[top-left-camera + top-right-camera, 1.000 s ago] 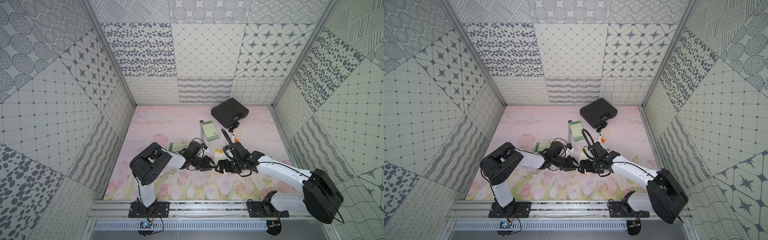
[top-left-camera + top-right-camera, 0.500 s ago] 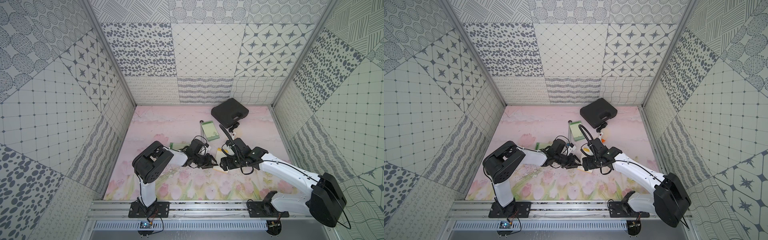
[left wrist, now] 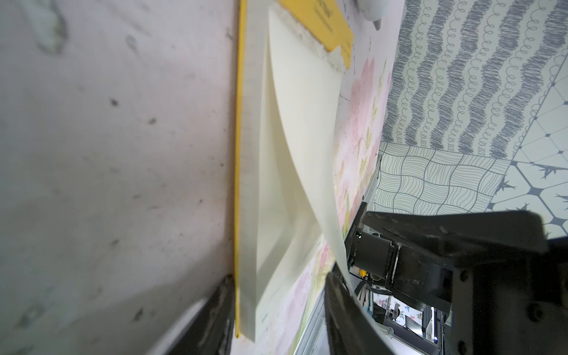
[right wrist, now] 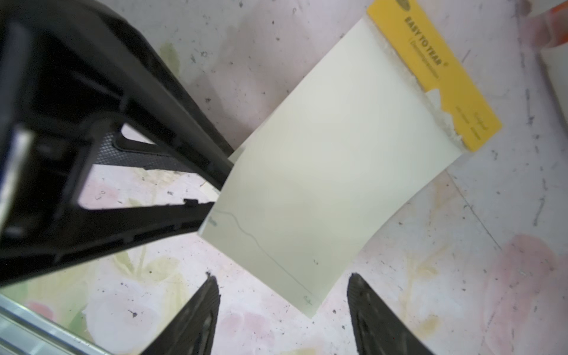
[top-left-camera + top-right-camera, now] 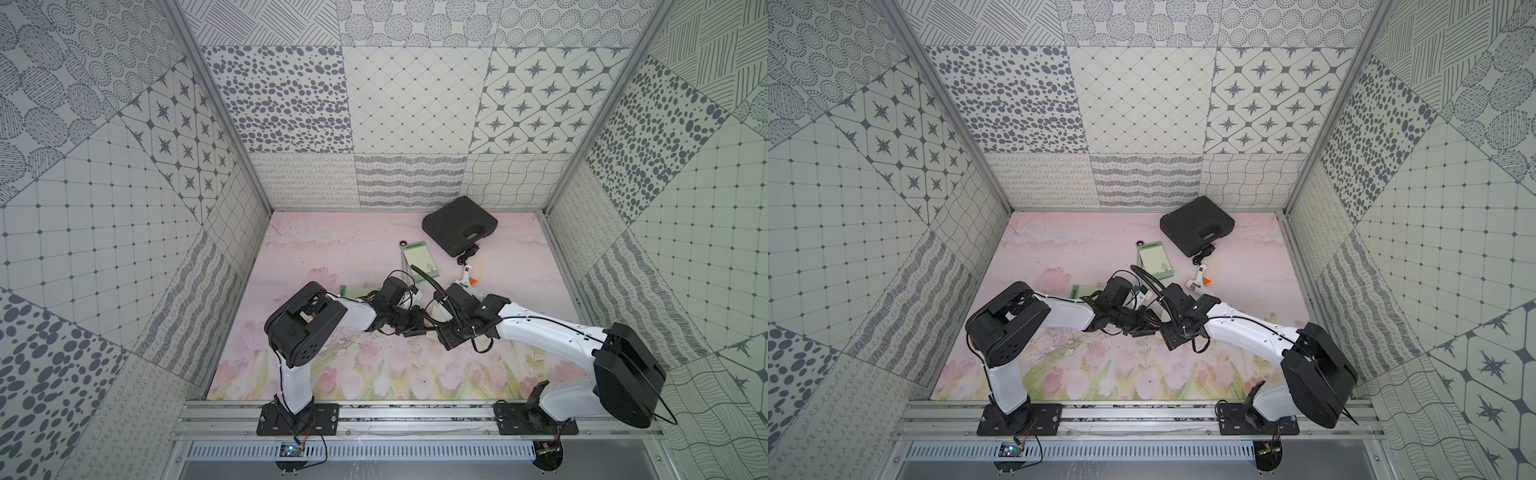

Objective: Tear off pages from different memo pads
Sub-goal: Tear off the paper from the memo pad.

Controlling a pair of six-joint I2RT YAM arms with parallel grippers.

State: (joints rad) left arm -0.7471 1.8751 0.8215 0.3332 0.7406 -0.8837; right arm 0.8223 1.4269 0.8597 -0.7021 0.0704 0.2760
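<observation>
right now the cream memo pad (image 3: 249, 184) lies flat on the bench (image 5: 332, 249) between the two wrists, mostly hidden under them in both top views. its top page (image 4: 322, 169) curls up off the block but is not yet torn from the yellow band (image 4: 445, 76). the left pincer (image 4: 218, 187) stands about half open with a finger on either side of the pad's free end. it looks to be bracing the block, though from these angles i cannot tell whether it truly presses. the right pincer (image 4: 282, 276) is open, its jaws set either side of the page's loose corner and touching neither face.

the step in hand, as i judge it, is to take that corner and tear the page off. to do it well, close on a good bite of paper, not just the tip, so it neither slips nor rips across. then pull low and along the band, peeling the glued edge from one end to the other. a straight upward pull would likely lift the whole pad. the band already shows ragged stubs (image 4: 442, 113), so a slow, even pull should leave a cleaner edge. a green pad (image 5: 419, 259) lies further back.
</observation>
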